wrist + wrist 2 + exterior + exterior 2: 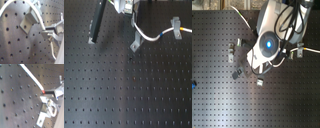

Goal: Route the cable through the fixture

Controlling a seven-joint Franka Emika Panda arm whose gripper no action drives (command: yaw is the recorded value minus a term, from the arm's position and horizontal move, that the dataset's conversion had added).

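showing a dark perforated board [124, 95] seen from four cameras, with one robot arm [272, 30] working over it. in the first exterior view, a thin white cable [154, 36] curves down from the gripper area at the top, sweeps toward the first exterior view's right and runs through a small grey clip [176, 23] near the right edge, where small yellow and blue bands mark the cord. a second grey clip [136, 44] stands on the board just below the cable's bend, near the middle of the upper part of the picture. a long dark bar [97, 22] leans at the first exterior view's upper left.

in the second exterior view, the white arm with a glowing blue ring covers the centre of the board; several small grey clips [240, 44] sit around it, and the cable shows as a thin white line at the second exterior view's right edge beside another clip [299, 51].

in the first wrist view, the cable [15, 5] arcs over a grey angled clip [28, 20] and drops toward the gripper [50, 35], whose grey fingers [56, 28] sit close together around the cord. in the second wrist view, the cable [31, 76] runs straight in to a small red band at the fingertips [51, 92], and a clip [43, 115] lies just beside them; the claw is narrow, clamped on the cable
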